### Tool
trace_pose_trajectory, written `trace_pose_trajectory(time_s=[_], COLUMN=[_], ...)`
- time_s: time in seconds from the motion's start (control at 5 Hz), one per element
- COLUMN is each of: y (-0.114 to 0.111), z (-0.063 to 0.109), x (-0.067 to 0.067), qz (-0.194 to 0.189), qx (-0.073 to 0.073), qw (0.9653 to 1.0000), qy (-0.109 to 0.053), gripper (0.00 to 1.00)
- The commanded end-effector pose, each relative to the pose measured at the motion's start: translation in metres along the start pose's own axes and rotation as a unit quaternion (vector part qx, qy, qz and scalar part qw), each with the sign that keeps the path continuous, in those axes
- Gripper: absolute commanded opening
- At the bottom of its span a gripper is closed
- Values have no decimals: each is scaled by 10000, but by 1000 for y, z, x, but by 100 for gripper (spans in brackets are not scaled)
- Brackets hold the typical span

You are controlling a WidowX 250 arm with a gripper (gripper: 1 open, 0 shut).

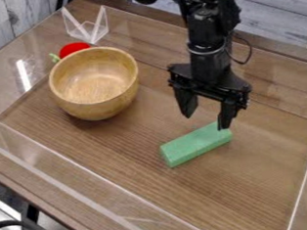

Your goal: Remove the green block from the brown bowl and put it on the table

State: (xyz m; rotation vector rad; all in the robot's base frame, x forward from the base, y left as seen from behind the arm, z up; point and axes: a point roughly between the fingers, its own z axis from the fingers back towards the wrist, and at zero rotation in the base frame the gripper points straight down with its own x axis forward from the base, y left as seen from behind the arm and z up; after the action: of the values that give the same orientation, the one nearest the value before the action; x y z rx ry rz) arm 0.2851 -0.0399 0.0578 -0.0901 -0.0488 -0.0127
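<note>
Green block (197,145) lies flat on the bench (95,179), well apart from the brown bowl (94,83). Your pincer (208,108) hangs just above it, spread and empty. It looks light, stiff and matte; if you regrip, pinch across its narrow width at mid-length.

No text, label, brand, number or sign can be read on anything here.
</note>
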Motion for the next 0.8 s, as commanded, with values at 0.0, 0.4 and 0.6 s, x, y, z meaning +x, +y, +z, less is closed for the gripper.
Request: trace_pose_trajectory(time_s=[0.0,0.4,0.6], y=[3,-3,-5], z=[13,27,31], x=[-1,-1,-6], qz=[68,41,-170], qx=[-16,0,5], qw=[9998,10000,9999], qy=[-210,-91,-15], gripper=[100,100,100])
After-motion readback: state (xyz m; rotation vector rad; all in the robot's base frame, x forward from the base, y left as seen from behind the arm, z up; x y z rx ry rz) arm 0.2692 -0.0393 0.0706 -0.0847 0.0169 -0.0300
